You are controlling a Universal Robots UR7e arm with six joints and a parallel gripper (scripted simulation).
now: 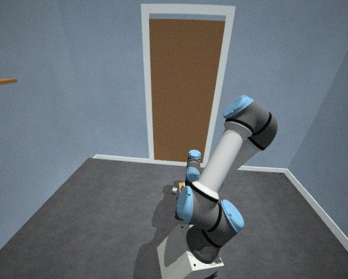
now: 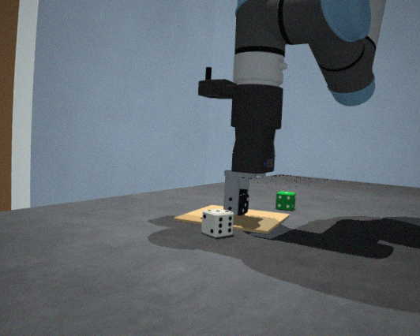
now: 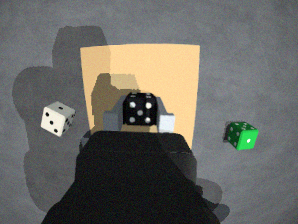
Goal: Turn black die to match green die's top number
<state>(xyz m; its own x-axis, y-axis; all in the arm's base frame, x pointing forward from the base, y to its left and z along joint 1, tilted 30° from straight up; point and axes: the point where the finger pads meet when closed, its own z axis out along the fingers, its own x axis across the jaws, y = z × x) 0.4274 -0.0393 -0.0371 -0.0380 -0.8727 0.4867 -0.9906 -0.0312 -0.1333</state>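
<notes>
A dark grey, faintly mottled table (image 2: 104, 276) carries a tan mat (image 2: 270, 221) and three dice. Behind it stand pale blue walls, a brown door (image 1: 184, 88) in a white frame, and a white skirting strip along the far and right edges. A brown shelf edge (image 1: 1, 82) juts in at far left of the top view.

Exterior view: the arm (image 2: 258, 59) descends vertically over the mat. The pincer (image 2: 238, 203) pinches the black die (image 2: 243, 202) between its grey fingers (image 2: 231, 195), at or just above the mat; whether the die touches it cannot be told. A white die (image 2: 218, 223) sits at the mat's near edge; whether it rests on the mat or just off it cannot be told here. A green die (image 2: 286, 200) lies on the table beyond the mat. The arm's shadow spreads broadly to the right.

Wrist view: the black die (image 3: 140, 110) shows five white pips on top and lies over the mat (image 3: 166, 70), a finger on either side. The white die (image 3: 57, 119) lies off the mat to one side and the green die (image 3: 241, 136) off the opposite side, both apart from it.

Top view: the arm (image 1: 217, 164) and its white base (image 1: 171, 259) hide most of the work area; only a sliver of mat (image 1: 181, 186) and the white die (image 1: 174, 190) show.
</notes>
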